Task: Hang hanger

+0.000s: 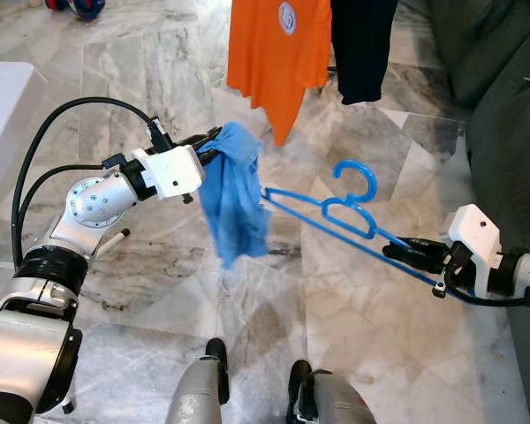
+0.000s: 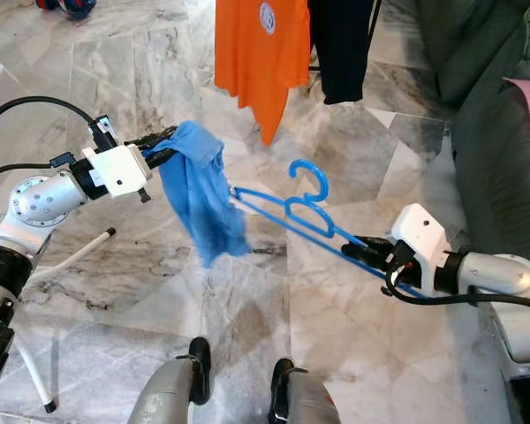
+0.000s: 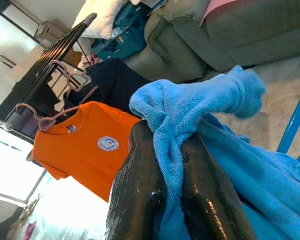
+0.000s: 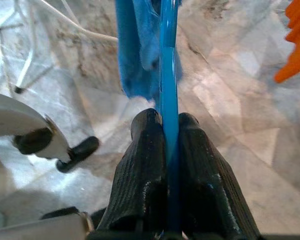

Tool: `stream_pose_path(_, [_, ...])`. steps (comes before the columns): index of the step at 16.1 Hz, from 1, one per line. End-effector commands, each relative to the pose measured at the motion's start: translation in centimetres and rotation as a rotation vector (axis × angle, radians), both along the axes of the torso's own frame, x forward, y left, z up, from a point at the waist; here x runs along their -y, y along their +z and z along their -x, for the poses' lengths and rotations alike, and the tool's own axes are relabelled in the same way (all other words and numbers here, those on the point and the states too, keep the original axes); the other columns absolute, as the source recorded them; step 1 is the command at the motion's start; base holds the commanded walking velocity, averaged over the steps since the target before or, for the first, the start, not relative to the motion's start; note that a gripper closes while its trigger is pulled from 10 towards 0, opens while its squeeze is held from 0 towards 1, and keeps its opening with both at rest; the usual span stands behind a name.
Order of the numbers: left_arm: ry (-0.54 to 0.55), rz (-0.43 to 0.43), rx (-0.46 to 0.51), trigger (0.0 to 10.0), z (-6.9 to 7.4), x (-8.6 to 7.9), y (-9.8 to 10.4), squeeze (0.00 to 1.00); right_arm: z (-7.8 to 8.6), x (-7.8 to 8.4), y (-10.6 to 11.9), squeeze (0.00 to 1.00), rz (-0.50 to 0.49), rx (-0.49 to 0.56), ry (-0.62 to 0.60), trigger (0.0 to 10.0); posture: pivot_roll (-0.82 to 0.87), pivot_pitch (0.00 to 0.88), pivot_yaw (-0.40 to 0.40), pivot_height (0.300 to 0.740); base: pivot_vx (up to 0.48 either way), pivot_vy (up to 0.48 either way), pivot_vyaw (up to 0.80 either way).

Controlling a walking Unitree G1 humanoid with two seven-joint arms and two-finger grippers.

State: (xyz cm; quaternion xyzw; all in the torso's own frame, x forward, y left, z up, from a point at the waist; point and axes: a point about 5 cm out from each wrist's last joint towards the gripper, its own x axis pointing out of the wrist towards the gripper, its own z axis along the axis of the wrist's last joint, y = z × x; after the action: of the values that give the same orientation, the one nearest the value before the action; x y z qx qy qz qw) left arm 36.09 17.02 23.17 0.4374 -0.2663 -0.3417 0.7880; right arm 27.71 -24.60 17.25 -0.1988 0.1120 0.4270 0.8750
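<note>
While the right hand (image 1: 405,251) at the right of the frame is clamped on one end of the blue hanger (image 1: 336,215), the left hand (image 1: 210,147) at centre left is pinched shut on a bunched fold of the blue cloth (image 1: 234,199). That cloth hangs beside the hanger's far end, which points toward the left hand, and the hook curls upward at mid-frame. Both are held in the air over the marble floor (image 1: 336,336), below the orange shirt (image 1: 278,49) and dark garment (image 1: 362,44) hanging at the top of the frame. In the left wrist view those garments hang on hangers from a dark rack (image 3: 50,60).

Judging from this, the cloth is not yet on the hanger. To do the step well, the left hand should draw the cloth squarely over the bar while the right keeps the hanger level and steady, hook up. Only then lift toward the rack, since a tilted hanger would likely shed the cloth.
</note>
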Motion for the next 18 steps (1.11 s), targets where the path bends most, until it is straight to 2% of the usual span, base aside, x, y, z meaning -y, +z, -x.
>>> stream_pose_path(1, [-0.019, 0.015, 0.008, 10.0, 0.2, 0.1, 0.3, 0.0, 0.5, -0.4, 0.0, 0.0, -0.015, -0.023, 0.047, 10.0, 0.08, 0.364, 0.023, 0.74, 0.0, 0.0, 0.0])
stream_pose_path(4, [-0.049, 0.024, 0.0, 10.0, 0.2, 1.0, 0.4, 0.0, 1.3, -0.6, -0.1, 0.0, -0.034, -0.087, 0.102, 10.0, 0.06, 0.369, 0.032, 0.74, 0.0, 0.0, 0.0])
stream_pose_path(6, [-0.037, 0.019, -0.004, 10.0, 0.0, 0.8, 0.4, 0.0, 1.8, -0.5, -0.2, 0.0, -0.005, -0.115, 0.123, 10.0, 0.06, 0.369, 0.034, 0.74, 0.0, 0.0, 0.0])
stream_pose_path(12, [0.028, 0.048, 0.04, 10.0, -0.5, 0.3, 1.3, 0.0, 2.3, -1.0, 0.2, 0.0, -0.03, -0.123, 0.146, 10.0, 0.06, 0.367, 0.036, 0.74, 0.0, 0.0, 0.0])
stream_pose_path(18, [0.041, 0.11, 0.064, 10.0, -0.8, 1.4, 1.2, 0.0, 2.6, -2.5, -0.3, 0.0, -0.072, -0.14, 0.174, 10.0, 0.06, 0.37, 0.035, 0.74, 0.0, 0.0, 0.0])
